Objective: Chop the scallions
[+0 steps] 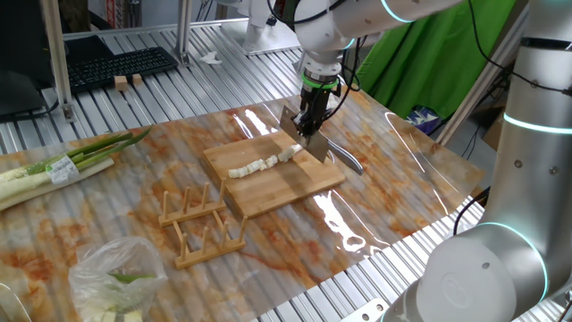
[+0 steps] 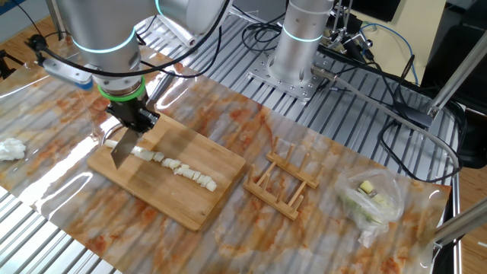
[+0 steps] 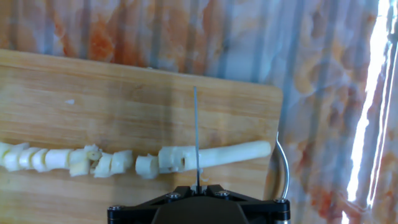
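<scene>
The scallions lie in a row across the wooden board (image 1: 281, 186) (image 2: 186, 204) (image 3: 124, 87). Several stubby cut segments (image 3: 74, 160) (image 1: 253, 166) (image 2: 186, 171) sit at one end and an uncut pale length (image 3: 233, 152) at the other. My gripper (image 1: 310, 118) (image 2: 134, 122) (image 3: 196, 186) is shut on a knife (image 1: 301, 136) (image 2: 123, 147) held blade down. In the hand view the blade shows edge-on as a thin line (image 3: 196, 130) crossing the stalk where the uncut length begins. The blade's edge is at or just above the scallion; contact cannot be told.
A wooden rack (image 1: 201, 224) (image 2: 285, 183) stands beside the board. A clear bag of green bits (image 1: 116, 279) (image 2: 370, 198) and a labelled green-and-white bundle (image 1: 63, 165) lie farther off. A metal loop (image 3: 283, 168) sits at the board's end, and the arm's base (image 2: 300, 46) behind.
</scene>
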